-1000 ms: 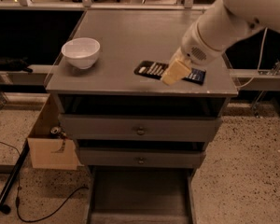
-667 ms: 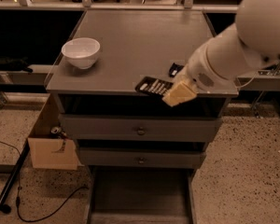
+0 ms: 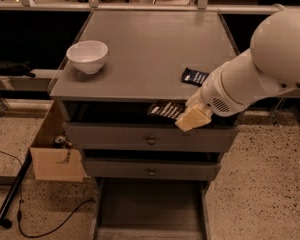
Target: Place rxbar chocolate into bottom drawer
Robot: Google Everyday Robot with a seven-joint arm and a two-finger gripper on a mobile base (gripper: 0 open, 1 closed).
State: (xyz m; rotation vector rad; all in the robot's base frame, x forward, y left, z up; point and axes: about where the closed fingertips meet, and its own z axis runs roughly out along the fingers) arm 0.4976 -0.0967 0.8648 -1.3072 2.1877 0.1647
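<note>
Holding rxbar chocolate, the tool hangs before the grey cabinet.

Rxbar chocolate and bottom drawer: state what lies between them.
Camera view: two grey knobbed upper drawer fronts. Gripper holds black-wrapped rxbar chocolate above them; grey bottom drawer below.

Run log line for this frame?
phase: transport | gripper: holding rxbar chocolate just off cabinet top front edge | bottom drawer: open below, bar not in | on top: white bowl, dark blue bar
</note>
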